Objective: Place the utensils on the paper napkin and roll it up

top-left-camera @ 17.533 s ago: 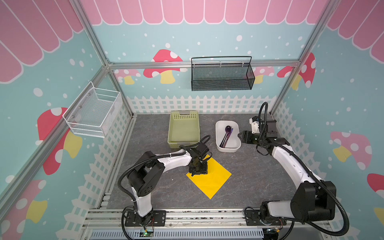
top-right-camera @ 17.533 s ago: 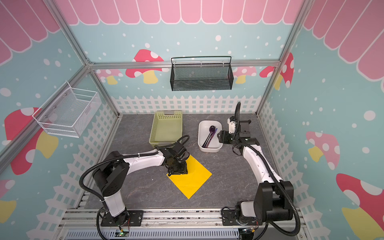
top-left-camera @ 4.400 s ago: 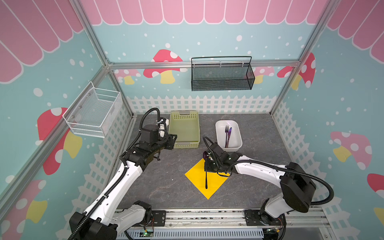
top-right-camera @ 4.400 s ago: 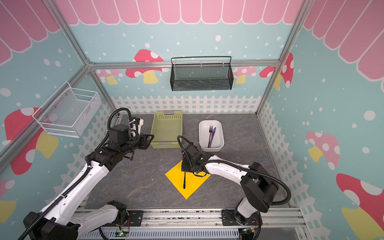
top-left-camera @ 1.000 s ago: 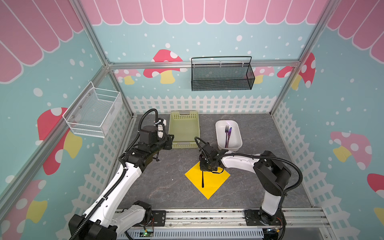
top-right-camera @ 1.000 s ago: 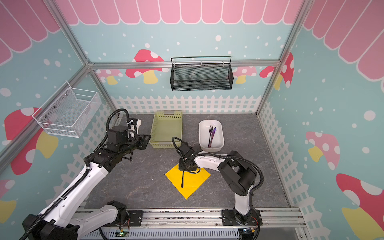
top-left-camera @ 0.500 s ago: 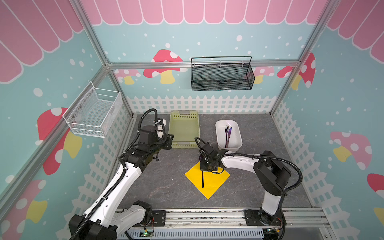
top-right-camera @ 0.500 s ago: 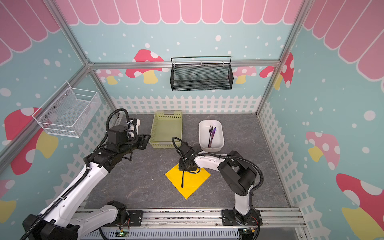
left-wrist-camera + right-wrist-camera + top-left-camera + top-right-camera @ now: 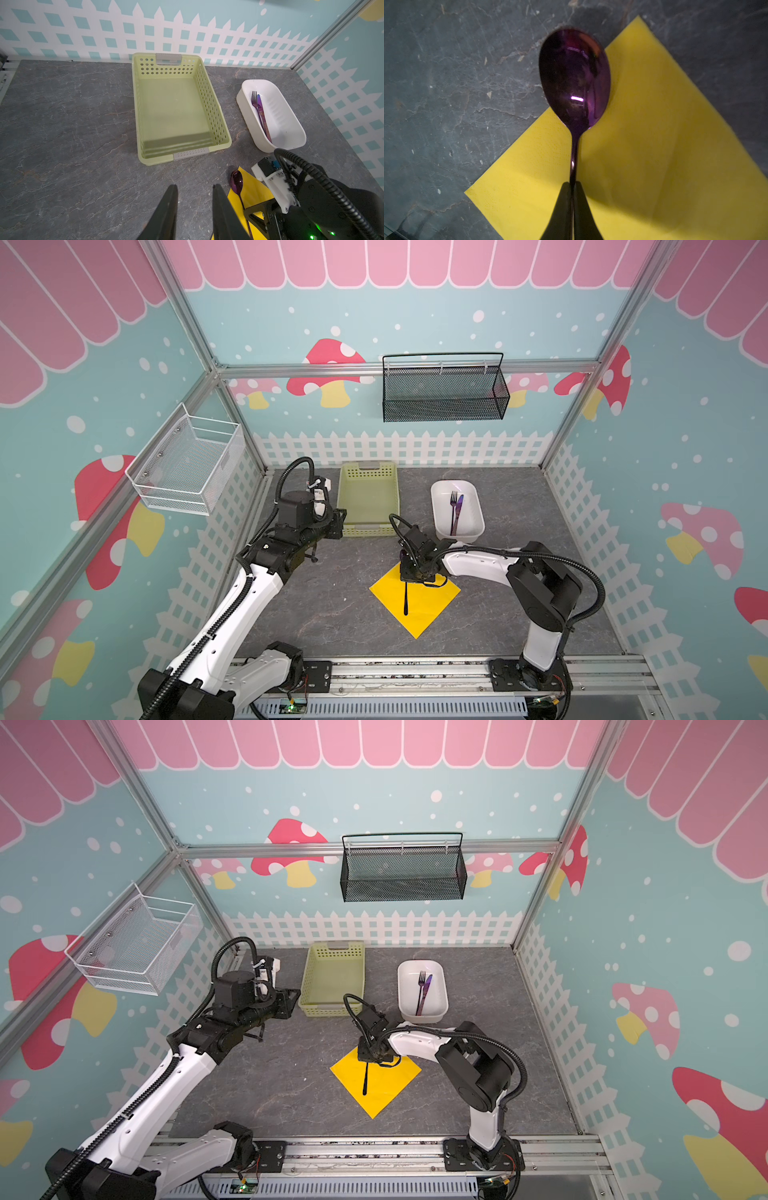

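The yellow paper napkin (image 9: 428,605) (image 9: 386,1081) lies as a diamond on the grey table. A spoon with a thin black handle (image 9: 405,601) (image 9: 365,1081) runs across it. Its purple bowl (image 9: 574,79) (image 9: 236,182) reaches past the napkin's far edge. My right gripper (image 9: 409,572) (image 9: 370,1052) (image 9: 572,184) is shut on the spoon's neck. A fork (image 9: 454,497) (image 9: 254,97) and a purple-blue knife (image 9: 458,510) (image 9: 262,112) lie in the white tub. My left gripper (image 9: 338,522) (image 9: 293,1002) (image 9: 195,187) hovers open and empty, left of the green basket's near end.
The white tub (image 9: 436,510) (image 9: 440,1011) stands behind the napkin to the right. A pale green perforated basket (image 9: 368,531) (image 9: 330,1009) (image 9: 214,116) sits left of it. A black mesh basket (image 9: 442,402) and a white wire basket (image 9: 187,472) hang on the walls.
Over the last second neither arm has visibly shifted. The right gripper stays at the spoon's neck over the napkin's far corner.
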`<action>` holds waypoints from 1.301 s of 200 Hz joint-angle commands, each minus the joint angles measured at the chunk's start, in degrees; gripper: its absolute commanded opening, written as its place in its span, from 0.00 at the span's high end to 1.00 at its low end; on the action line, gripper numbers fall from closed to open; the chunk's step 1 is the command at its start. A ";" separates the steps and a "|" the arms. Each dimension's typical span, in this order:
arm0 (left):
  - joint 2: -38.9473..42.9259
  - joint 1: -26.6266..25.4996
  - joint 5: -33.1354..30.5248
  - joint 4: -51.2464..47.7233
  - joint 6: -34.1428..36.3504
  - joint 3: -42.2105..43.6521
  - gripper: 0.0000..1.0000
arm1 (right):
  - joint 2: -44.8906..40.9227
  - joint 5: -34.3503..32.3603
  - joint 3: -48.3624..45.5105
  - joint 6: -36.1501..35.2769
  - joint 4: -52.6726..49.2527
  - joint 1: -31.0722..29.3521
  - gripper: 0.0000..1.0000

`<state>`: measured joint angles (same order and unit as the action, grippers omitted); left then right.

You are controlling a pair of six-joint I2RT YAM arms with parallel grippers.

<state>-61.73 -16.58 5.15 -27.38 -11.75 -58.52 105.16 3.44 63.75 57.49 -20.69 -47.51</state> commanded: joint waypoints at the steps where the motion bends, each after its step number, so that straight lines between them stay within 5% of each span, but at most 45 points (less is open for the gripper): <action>1: -0.38 0.51 0.47 -0.31 0.19 -0.03 0.69 | 1.18 -1.33 0.94 0.49 -2.11 0.22 0.92; 156: -1.38 1.58 2.13 0.29 -0.47 -0.02 0.69 | -5.92 -4.61 5.48 -3.09 -7.99 2.01 0.90; 260: -2.51 1.84 0.42 0.30 -0.05 0.19 0.70 | -10.87 -2.79 15.95 -17.56 -15.77 16.11 0.91</action>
<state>-63.94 -15.07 6.59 -27.22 -11.79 -58.52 94.76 -0.36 77.67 45.08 -32.60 -34.24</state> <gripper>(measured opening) 0.298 0.090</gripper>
